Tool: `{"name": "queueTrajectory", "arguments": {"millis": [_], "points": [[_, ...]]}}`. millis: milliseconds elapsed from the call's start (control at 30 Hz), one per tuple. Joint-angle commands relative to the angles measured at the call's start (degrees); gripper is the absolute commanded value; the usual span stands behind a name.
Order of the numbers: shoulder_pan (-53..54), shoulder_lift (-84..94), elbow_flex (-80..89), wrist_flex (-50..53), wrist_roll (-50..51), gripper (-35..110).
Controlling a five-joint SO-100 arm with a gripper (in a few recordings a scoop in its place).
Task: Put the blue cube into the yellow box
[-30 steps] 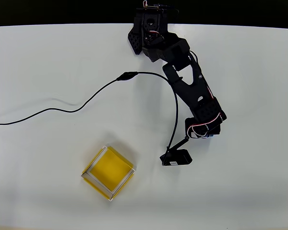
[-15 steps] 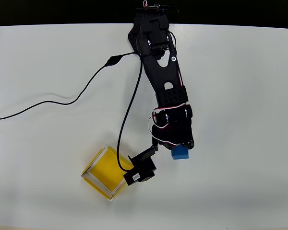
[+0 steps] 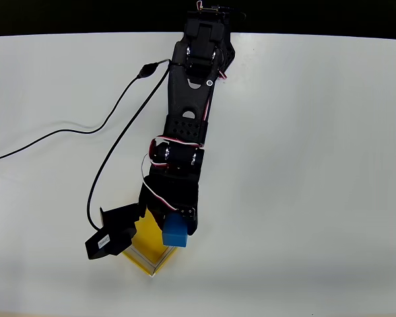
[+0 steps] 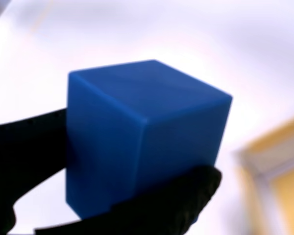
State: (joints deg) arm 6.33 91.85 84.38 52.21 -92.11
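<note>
In the overhead view the black arm reaches down from the table's far edge, and my gripper point(image 3: 174, 219) is shut on the blue cube point(image 3: 175, 231). The cube hangs over the right part of the yellow box point(image 3: 147, 255), most of which the gripper and its camera mount hide. The wrist view shows the blue cube point(image 4: 142, 132) close up, pinched between two black fingers point(image 4: 24, 147). A blurred corner of the yellow box point(image 4: 284, 186) shows at the lower right. I cannot tell how high the cube is above the box.
A black cable point(image 3: 66, 132) loops over the left half of the white table point(image 3: 317, 165) up to the arm. The camera mount point(image 3: 111, 239) juts out left of the box. A dark band runs beyond the table's far edge.
The arm has swung from the right side to the left with the blue cube in the gripper. The cube went from the table right of the box to over the box.
</note>
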Motion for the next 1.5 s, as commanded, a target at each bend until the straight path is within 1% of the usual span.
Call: {"name": "queueTrajectory", "arguments": {"millis": [0, 267, 400, 1000, 1167, 1233, 1333, 1467], "points": [[3.6, -0.1, -10.8, -4.2, -1.8, 11], [7.3, -9.8, -16.3, -9.9, -4.0, 12], [9.1, -14.2, -16.5, -13.7, -5.0, 12], [8.6, -22.4, -12.2, -15.7, -2.1, 13], [8.9, -22.4, -7.1, -20.4, -1.8, 24], [8.9, -21.7, -4.0, -23.8, -2.3, 27], [8.7, -20.1, -1.0, -26.0, -2.6, 29], [8.1, -16.3, 1.2, -26.2, -2.5, 30]]}}
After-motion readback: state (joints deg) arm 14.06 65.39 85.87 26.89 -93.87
